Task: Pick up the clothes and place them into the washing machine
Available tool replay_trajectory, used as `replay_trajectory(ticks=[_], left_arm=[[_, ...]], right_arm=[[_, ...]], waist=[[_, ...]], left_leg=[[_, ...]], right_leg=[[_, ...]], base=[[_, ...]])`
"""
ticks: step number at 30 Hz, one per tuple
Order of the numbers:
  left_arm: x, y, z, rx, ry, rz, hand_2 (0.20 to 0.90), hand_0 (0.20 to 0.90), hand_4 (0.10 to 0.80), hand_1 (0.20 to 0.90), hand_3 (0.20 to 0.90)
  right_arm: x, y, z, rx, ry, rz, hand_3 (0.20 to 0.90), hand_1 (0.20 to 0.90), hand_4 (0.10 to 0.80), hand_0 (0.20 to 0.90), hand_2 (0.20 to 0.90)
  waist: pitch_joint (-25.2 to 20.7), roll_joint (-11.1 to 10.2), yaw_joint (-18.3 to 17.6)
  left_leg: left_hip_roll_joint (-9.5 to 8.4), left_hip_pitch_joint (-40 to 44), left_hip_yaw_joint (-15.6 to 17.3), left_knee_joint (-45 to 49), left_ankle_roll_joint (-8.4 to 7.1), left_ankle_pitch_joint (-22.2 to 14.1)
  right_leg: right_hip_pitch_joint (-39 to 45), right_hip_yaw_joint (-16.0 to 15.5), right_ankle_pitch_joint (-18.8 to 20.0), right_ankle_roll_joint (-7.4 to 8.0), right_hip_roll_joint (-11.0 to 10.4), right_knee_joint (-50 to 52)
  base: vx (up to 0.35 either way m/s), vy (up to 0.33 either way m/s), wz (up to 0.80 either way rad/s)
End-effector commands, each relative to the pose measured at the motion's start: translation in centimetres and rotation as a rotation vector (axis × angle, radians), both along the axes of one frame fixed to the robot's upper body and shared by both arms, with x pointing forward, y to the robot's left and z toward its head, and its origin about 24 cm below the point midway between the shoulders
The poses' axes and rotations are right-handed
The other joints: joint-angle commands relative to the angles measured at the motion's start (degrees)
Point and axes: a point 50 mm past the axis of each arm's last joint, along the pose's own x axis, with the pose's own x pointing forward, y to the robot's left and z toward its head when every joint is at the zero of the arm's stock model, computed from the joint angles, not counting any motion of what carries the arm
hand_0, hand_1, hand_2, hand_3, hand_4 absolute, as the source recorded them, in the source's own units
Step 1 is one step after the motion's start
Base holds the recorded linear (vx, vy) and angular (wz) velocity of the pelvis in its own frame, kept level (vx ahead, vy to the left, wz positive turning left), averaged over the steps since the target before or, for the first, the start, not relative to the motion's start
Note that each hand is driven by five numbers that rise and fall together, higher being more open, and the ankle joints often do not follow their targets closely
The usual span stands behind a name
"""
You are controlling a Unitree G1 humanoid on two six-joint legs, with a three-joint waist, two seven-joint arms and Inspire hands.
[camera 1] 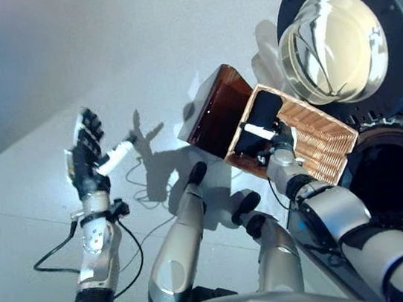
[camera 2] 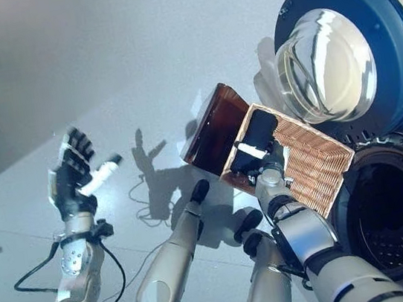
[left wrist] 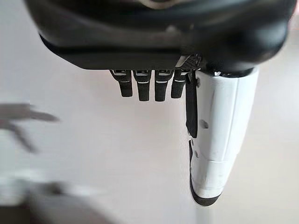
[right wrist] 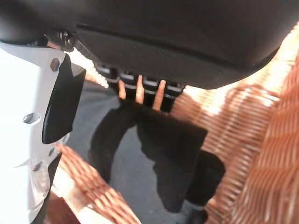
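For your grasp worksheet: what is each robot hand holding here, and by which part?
The right hand is open inside the wicker basket, holding nothing. The left hand is open above the floor, holding nothing.

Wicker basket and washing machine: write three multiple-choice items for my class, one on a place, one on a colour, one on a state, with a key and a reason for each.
1. Where is the right hand?
A. inside the wicker basket
B. inside the drum
C. flat on the floor

2. What colour is the rim of the washing machine door?
A. red
B. dark blue
C. yellow

3. How is the washing machine door?
A. shut
B. missing
C. swung open

Key:
1 A, the right hand reaches in over the woven bottom.
2 B, a dark blue ring surrounds the glass bowl.
3 C, the door stands aside and the dark drum shows.

The left hand is held off to the side, open and empty.
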Motion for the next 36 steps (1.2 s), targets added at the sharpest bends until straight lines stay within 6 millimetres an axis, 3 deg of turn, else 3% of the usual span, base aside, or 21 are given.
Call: replay_trajectory(ticks=[1, 2, 3, 8, 14, 21, 29, 35, 36], left_arm=[[-2.6, 2.4, -1.6, 0.128, 0.120, 0.054, 0.900, 0.900, 0.800, 0.900, 0.900], [-3.0, 2.7, -2.1, 0.158, 0.156, 0.061, 0.900, 0.900, 0.800, 0.900, 0.900], [-3.5, 3.5, -3.0, 0.193, 0.214, 0.073, 0.900, 0.900, 0.800, 0.900, 0.900], [-3.8, 4.5, -3.3, 0.241, 0.241, 0.103, 0.900, 0.900, 0.800, 0.900, 0.900], [-3.0, 4.2, -2.1, 0.236, 0.161, 0.117, 0.900, 0.900, 0.800, 0.900, 0.900], [-3.0, 3.9, -2.5, 0.221, 0.168, 0.117, 0.900, 0.900, 0.800, 0.900, 0.900], [-4.5, 4.0, -4.6, 0.205, 0.274, 0.119, 0.900, 0.900, 0.800, 0.900, 0.900], [-6.6, 4.6, -7.1, 0.194, 0.409, 0.143, 0.900, 0.900, 0.800, 0.900, 0.900], [-7.5, 4.4, -8.0, 0.178, 0.454, 0.146, 0.900, 0.900, 0.800, 0.900, 0.900]], right_arm=[[1.6, -1.8, 3.3, -0.062, -0.082, -0.048, 0.785, 0.785, 0.718, 0.785, 0.785], [1.7, -1.8, 3.4, -0.060, -0.086, -0.052, 0.439, 0.439, 0.471, 0.439, 0.439], [1.7, -1.8, 3.3, -0.052, -0.090, -0.054, 0.214, 0.214, 0.310, 0.214, 0.214], [1.5, -1.6, 3.0, -0.052, -0.091, -0.049, 0.200, 0.200, 0.300, 0.200, 0.200], [1.3, -2.4, 3.0, -0.058, -0.091, -0.082, 0.200, 0.200, 0.300, 0.200, 0.200], [0.7, -3.4, 2.4, -0.060, -0.073, -0.117, 0.200, 0.200, 0.300, 0.200, 0.200], [-1.4, -5.7, 0.5, -0.070, -0.014, -0.192, 0.200, 0.200, 0.300, 0.200, 0.200], [-3.6, -7.3, -1.3, -0.014, -0.032, -0.267, 0.200, 0.200, 0.300, 0.200, 0.200], [-4.2, -7.5, -1.8, 0.029, -0.068, -0.297, 0.200, 0.200, 0.300, 0.200, 0.200]], waist=[[-1.94, 3.46, 1.54], [-2.03, 3.52, 1.63], [-2.21, 3.65, 1.81], [-2.48, 3.35, 1.83], [-2.69, 3.36, 1.84], [-3.49, 2.68, 1.46], [-5.64, 2.27, -0.10], [-8.07, 2.51, -3.83], [-8.49, 3.31, -5.26]], left_leg=[[-2.43, -3.09, 3.13, 1.78, -0.06, -3.95], [-2.45, -2.94, 3.11, 1.74, -0.04, -4.00], [-2.55, -2.97, 3.15, 1.96, -0.07, -4.08], [-2.63, -2.97, 3.05, 2.03, -0.01, -4.17], [-2.66, -2.30, 2.49, 1.68, -0.01, -4.14], [-2.40, -0.38, 2.87, 1.20, 0.07, -4.40], [-1.87, 3.63, 3.84, -1.00, 0.12, -4.22], [-1.18, 8.45, 5.56, -3.92, -0.03, -3.51], [-0.98, 9.44, 6.46, -5.08, 0.11, -1.47]], right_leg=[[2.66, 2.16, -0.64, -0.28, -0.38, -0.48], [2.80, 2.18, -0.77, -0.20, -0.39, -0.44], [2.84, 2.15, -0.84, -0.11, -0.48, -0.47], [2.79, 2.19, -0.84, 0.05, -0.58, -0.39], [3.16, 1.99, -1.19, 0.04, -0.64, -0.08], [5.29, 2.09, -0.88, 0.31, -0.59, -1.23], [9.08, 2.55, 0.13, 0.65, -0.17, -4.24], [13.53, 3.81, 1.70, 1.22, 0.34, -8.66], [14.11, 3.88, 3.67, 1.21, 0.45, -9.94]], base=[[0.000, 0.000, 0.00], [0.029, 0.011, 0.03], [0.023, 0.004, 0.06], [0.012, 0.000, 0.04], [0.002, -0.004, 0.02], [0.000, -0.002, 0.00], [0.006, 0.010, -0.04], [0.000, 0.057, -0.17], [-0.084, 0.112, -0.26]])
